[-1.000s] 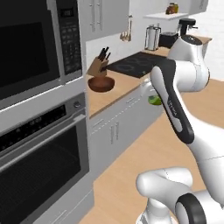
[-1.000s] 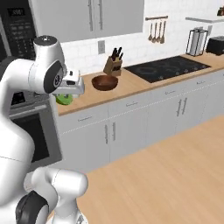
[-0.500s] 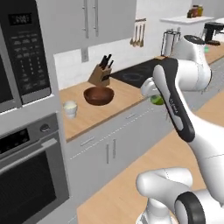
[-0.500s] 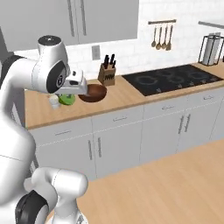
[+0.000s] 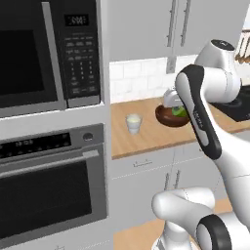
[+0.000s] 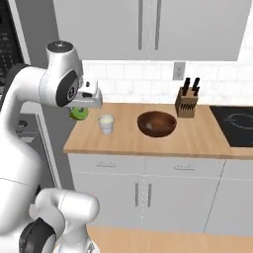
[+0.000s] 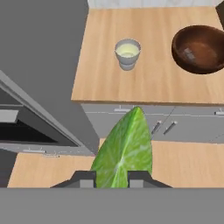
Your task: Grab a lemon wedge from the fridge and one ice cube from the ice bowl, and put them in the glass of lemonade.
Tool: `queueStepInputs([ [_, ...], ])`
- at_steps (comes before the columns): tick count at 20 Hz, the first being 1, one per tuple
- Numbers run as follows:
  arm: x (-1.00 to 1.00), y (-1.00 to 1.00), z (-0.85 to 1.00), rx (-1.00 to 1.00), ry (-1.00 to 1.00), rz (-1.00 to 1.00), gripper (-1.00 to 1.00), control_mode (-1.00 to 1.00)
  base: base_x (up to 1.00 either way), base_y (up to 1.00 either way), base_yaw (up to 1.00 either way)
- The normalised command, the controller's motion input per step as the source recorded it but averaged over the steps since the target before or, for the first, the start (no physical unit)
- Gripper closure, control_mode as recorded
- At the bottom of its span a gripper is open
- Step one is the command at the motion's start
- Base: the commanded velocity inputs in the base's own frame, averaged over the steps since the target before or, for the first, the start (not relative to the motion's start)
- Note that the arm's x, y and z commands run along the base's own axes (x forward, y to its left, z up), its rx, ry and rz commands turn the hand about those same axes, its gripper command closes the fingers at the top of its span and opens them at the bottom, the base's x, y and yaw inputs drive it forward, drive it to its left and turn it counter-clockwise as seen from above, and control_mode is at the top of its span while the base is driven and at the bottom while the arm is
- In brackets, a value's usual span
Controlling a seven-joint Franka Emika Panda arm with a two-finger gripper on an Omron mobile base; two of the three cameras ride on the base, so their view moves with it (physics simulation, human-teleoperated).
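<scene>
A: What stood on the wooden counter?

B: A small pale glass with a yellowish drink sat near the counter's left end, well clear of the dark brown bowl to its right.

A: And the arm?

B: The white arm crossed in front of the bowl, hiding its right side. A bit of green, the lemon wedge, showed at the hand, just over the bowl in the picture. The fingers themselves could not be made out.

A: What was to the left?

B: A black microwave above a black oven, set in a grey column. Grey cupboards hung over the counter.
</scene>
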Motion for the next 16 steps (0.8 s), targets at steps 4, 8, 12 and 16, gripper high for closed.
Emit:
queueStepInputs([
  [4, 0.0, 0.0, 0.0, 0.0, 0.0, 0.0, 1.0, 1.0, 0.56, -0.59, 0.59],
  [8, 0.0, 0.0, 0.0, 0.0, 0.0, 0.0, 1.0, 1.0, 0.27, -0.7, 0.2],
  [12, 0.0, 0.0, 0.0, 0.0, 0.0, 0.0, 1.0, 1.0, 0.38, -0.57, 0.01],
  [16, 0.0, 0.0, 0.0, 0.0, 0.0, 0.0, 1.0, 1.0, 0.52, -0.35, 0.0],
])
